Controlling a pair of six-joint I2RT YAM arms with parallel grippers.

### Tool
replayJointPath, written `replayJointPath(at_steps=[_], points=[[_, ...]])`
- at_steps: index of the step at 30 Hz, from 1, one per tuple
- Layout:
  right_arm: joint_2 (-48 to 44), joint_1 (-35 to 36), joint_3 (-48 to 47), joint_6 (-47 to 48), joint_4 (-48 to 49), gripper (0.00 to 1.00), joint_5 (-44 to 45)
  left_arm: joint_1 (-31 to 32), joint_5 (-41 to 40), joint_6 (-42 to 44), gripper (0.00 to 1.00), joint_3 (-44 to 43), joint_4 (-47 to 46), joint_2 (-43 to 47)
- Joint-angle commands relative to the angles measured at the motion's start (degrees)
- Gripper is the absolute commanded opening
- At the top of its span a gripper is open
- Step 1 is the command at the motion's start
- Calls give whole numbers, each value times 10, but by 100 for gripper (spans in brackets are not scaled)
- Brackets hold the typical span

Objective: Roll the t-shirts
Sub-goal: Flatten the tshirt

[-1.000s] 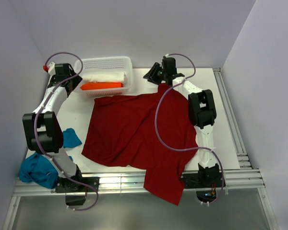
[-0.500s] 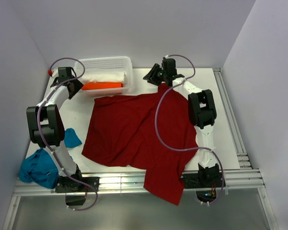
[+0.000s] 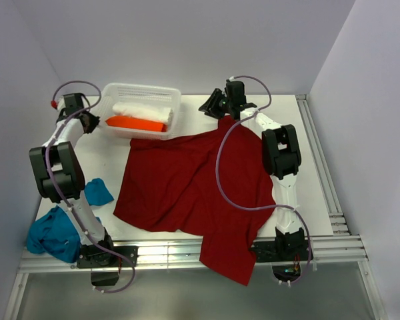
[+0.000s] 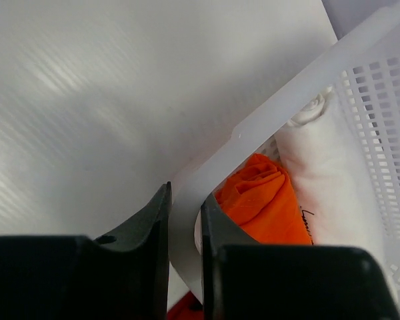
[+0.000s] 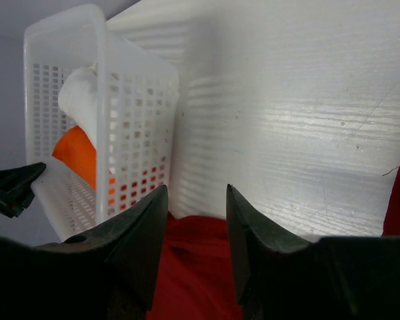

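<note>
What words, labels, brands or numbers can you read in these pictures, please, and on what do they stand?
None can be read. A small dark mark on the white rolled shirt in the basket, seen from the left wrist, may be writing, but it is too small to read.

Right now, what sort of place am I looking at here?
Probably a robotics lab test cell: a white table boxed in by plain walls, a left arm and right arm bolted at its near edge, and a dark red t-shirt beside a white basket.
</note>
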State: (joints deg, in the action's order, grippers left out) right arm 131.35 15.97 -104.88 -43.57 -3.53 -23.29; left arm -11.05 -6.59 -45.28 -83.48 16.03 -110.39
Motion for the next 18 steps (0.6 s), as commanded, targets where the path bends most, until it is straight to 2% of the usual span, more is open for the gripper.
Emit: replayJointPath(at_steps=[1, 7, 8, 9, 10, 12, 15, 18], points=[[-45, -4, -10, 15, 4, 48, -11, -71, -45, 19, 0, -27, 1, 30], [-50, -3, -2, 20, 4, 47, -19, -150, -69, -16, 0, 22, -48, 83], [-51, -2, -1, 22, 4, 47, -19, -155, -67, -18, 4, 31, -63, 93], [-56, -1, 5, 24, 5, 47, -19, -158, -68, -17, 31, 39, -73, 101], [-58, -1, 9, 25, 8, 47, -18, -159, -75, -17, 51, 45, -77, 112], [-63, 0, 16, 25, 14, 48, -18, -158, -79, -23, 76, 50, -69, 119], [-60, 4, 21, 25, 19, 48, -27, -153, -52, -11, 77, 67, -73, 143], [-61, 12, 23, 29, 21, 48, -33, -129, -74, 0, 78, 89, -66, 198]])
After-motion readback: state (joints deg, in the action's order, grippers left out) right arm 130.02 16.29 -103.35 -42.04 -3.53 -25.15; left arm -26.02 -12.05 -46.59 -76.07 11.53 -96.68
